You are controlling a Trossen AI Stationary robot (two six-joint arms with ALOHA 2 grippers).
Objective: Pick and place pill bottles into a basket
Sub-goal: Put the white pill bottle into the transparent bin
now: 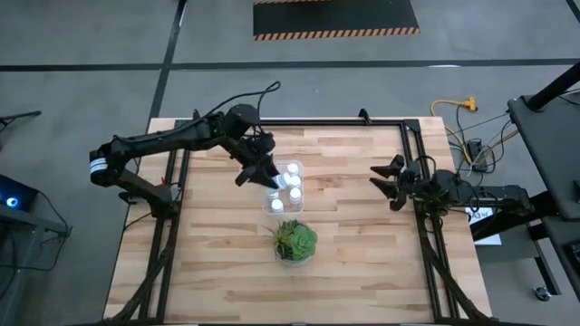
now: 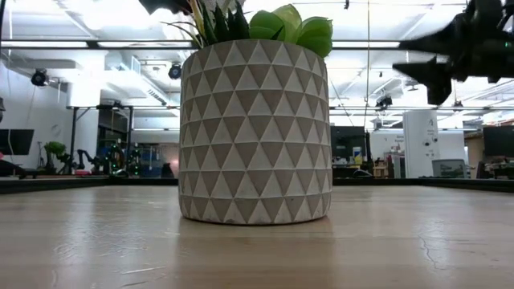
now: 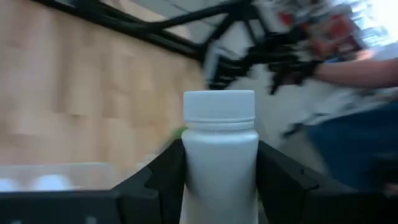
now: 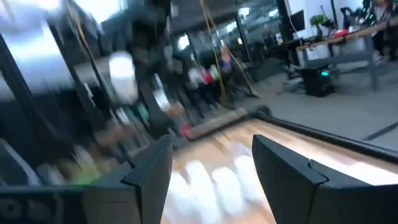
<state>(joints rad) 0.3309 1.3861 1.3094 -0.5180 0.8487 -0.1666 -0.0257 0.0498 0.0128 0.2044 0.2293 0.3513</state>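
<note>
My left gripper (image 1: 260,174) is shut on a white pill bottle (image 3: 219,155) at the left far corner of the clear basket (image 1: 271,208) in the middle of the table. Several white-capped bottles (image 1: 294,180) stand inside the basket; the basket's rim (image 3: 62,167) and two caps also show in the left wrist view. My right gripper (image 1: 388,182) is open and empty over the table's right edge; its fingers (image 4: 146,171) stand wide apart. My left gripper pinches the bottle's body (image 3: 186,168) below the cap between its two fingers, one on each side. The cap (image 3: 219,104) stands out beyond the fingers. The bottle is lifted clear.
A green leafy plant (image 1: 294,240) in a round patterned pot (image 2: 255,132) stands just near of the basket. Black frame rails run along the table's left, far and right edges (image 1: 419,163). Bare wood lies to the left and right of the basket.
</note>
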